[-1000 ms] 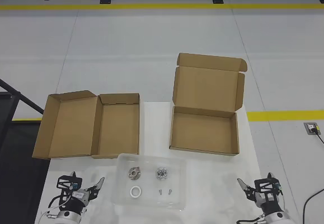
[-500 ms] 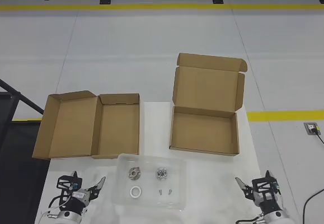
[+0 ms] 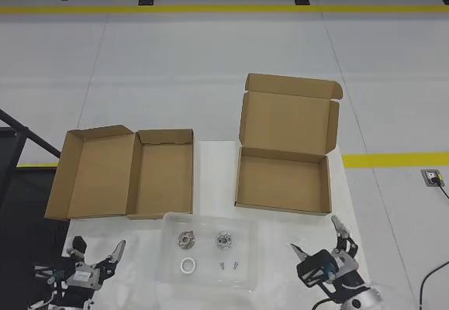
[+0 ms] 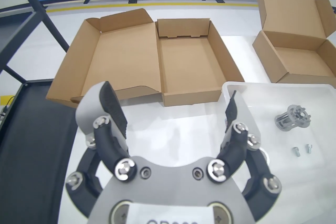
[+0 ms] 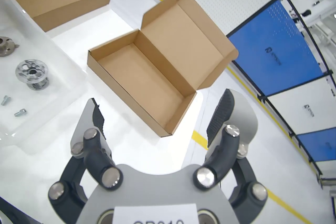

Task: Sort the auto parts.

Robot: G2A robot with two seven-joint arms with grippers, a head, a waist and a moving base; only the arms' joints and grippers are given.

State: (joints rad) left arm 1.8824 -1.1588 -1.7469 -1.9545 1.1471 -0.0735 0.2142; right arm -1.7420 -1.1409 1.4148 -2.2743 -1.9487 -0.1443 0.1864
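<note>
Hanging wide open and empty, the left gripper [image 3: 96, 249] sat at the lower left of the top view, just left of the clear tray [image 3: 208, 216]. The right gripper [image 3: 321, 242], jaws likewise spread and holding nothing, sat at the lower right, just past the tray's right wall. In the tray at bottom centre lay the auto parts: a flanged hub [image 3: 185, 239], a slotted spool [image 3: 223, 240], a white ring [image 3: 188, 266] and two small screws [image 3: 222, 266]. None had been sorted, so the step in hand looked like a first pick. It would go best from straight above, jaws squared across one part and kept off the tray walls. The screws lay close together and would need a careful pinch. Above the tray, the left box [image 3: 164, 178] and right box [image 3: 282, 186] stood open and bare. The right one's lid stood upright, so a drop should come in over its front wall. White table [image 3: 216, 170] between the boxes gave open room.
</note>
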